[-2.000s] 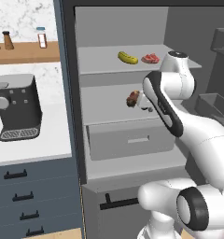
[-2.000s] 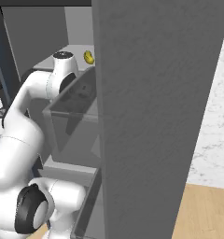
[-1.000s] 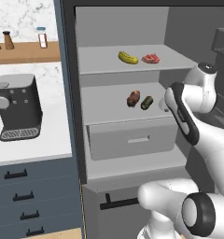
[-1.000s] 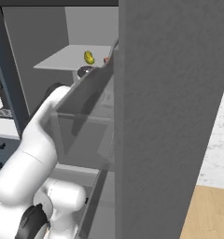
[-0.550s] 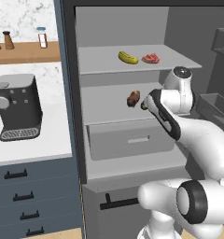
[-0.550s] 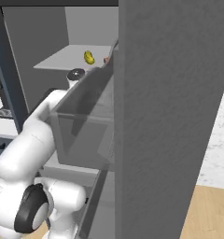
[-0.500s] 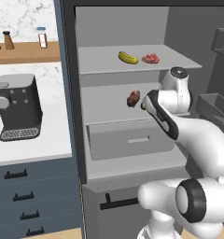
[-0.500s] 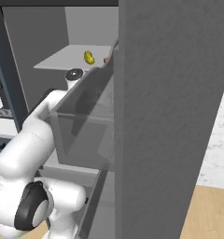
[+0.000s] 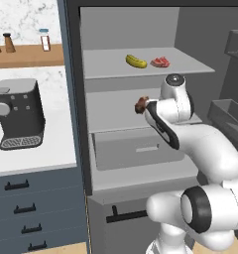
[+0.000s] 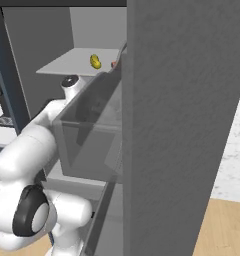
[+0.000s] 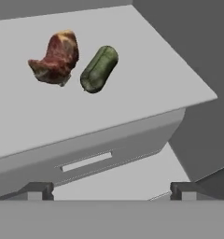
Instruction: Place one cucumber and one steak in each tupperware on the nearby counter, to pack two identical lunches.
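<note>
Gripper (image 11: 111, 190) jaws are held wide apart and empty, seen in the hand view as two dark tips at the bottom. Ahead of them lies a flat grey fridge shelf (image 11: 146, 88), on which a short dark-green cucumber (image 11: 99, 69) and a red-brown marbled steak (image 11: 56, 58) rest just beside each other, apart from the fingers. Bare shelf surface is left to the right of the cucumber, up to the shelf's front corner. Below the shelf edge a grey drawer front (image 11: 93, 156) with a slot handle is seen. Higher up, a yellow-green cucumber (image 9: 136, 61) and a pink steak (image 9: 159, 62) lie on the upper shelf. Far left, the white stone-look counter (image 9: 56, 149) carries a black coffee machine (image 9: 18, 114). No writing can be read.
</note>
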Controlling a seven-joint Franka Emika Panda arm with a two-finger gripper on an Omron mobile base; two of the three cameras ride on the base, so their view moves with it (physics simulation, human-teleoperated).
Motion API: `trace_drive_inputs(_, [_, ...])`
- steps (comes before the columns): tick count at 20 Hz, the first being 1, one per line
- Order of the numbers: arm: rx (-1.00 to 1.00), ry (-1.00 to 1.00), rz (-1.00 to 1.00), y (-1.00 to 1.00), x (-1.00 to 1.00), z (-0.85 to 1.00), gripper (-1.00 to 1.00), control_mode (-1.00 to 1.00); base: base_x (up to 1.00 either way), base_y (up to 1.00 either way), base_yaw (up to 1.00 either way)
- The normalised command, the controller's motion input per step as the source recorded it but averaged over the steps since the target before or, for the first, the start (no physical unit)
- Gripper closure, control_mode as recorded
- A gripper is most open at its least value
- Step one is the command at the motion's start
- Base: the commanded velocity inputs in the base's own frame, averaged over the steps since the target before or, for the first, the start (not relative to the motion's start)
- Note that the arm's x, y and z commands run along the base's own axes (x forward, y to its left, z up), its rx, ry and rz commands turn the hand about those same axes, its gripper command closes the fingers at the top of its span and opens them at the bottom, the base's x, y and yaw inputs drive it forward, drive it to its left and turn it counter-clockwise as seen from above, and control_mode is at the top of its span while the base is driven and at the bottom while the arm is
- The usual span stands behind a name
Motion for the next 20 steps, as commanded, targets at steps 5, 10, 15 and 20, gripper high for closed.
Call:
trace_drive_inputs(5, [-0.01, 0.01, -0.05, -0.01, 0.31, -0.58, -1.0, -1.0, 0.0, 0.0, 0.0])
trace_drive_inputs(10, [0.0, 0.02, 0.0, -0.01, 0.54, -0.33, -1.0, -1.0, 0.0, 0.0, 0.0])
trace_drive_inputs(15, [0.0, 0.0, -0.03, -0.15, 0.47, -0.12, -1.0, -1.0, 0.0, 0.0, 0.0])
trace_drive_inputs(20, [0.0, 0.0, -0.03, -0.09, 0.41, -0.12, -1.0, -1.0, 0.0, 0.0, 0.0])
